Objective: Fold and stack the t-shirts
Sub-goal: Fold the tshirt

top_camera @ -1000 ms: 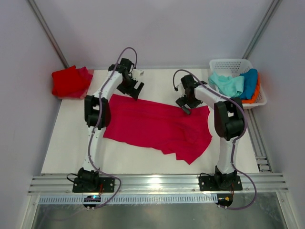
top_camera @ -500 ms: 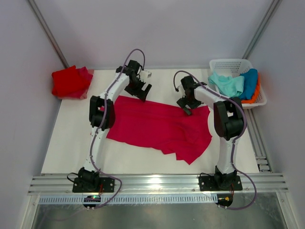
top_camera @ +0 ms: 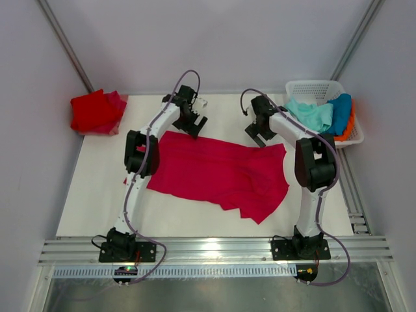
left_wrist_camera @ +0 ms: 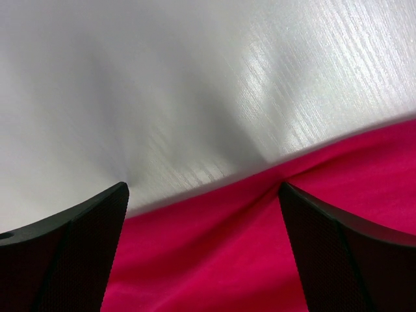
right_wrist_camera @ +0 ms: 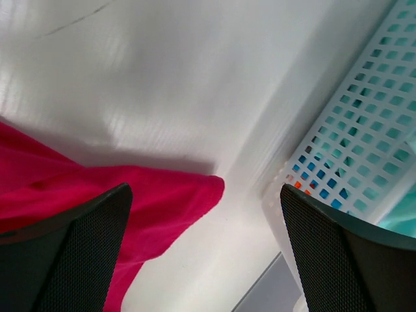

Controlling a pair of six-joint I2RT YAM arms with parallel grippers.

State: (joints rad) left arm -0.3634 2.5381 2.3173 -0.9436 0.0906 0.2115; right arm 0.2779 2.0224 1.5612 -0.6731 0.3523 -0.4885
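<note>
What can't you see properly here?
- Top view: the orange shirt is mostly hidden under the blue shirt.
- Top view: the left arm covers one edge of the pink shirt.
- Right wrist view: the basket is cut off by the picture's edge.
- Top view: the red pile is too small to count shirts.

White table [top_camera: 97, 195] bears spread crimson t-shirt [top_camera: 208, 172], red stack [top_camera: 96, 112], seemingly basket [top_camera: 312, 86].

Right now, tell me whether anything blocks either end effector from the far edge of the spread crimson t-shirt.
Nothing visible does. The left end effector and right end effector hang open at the far edge of the crimson t-shirt, with only bare table and cloth beneath. The white basket sits off to the right, apart.
</note>
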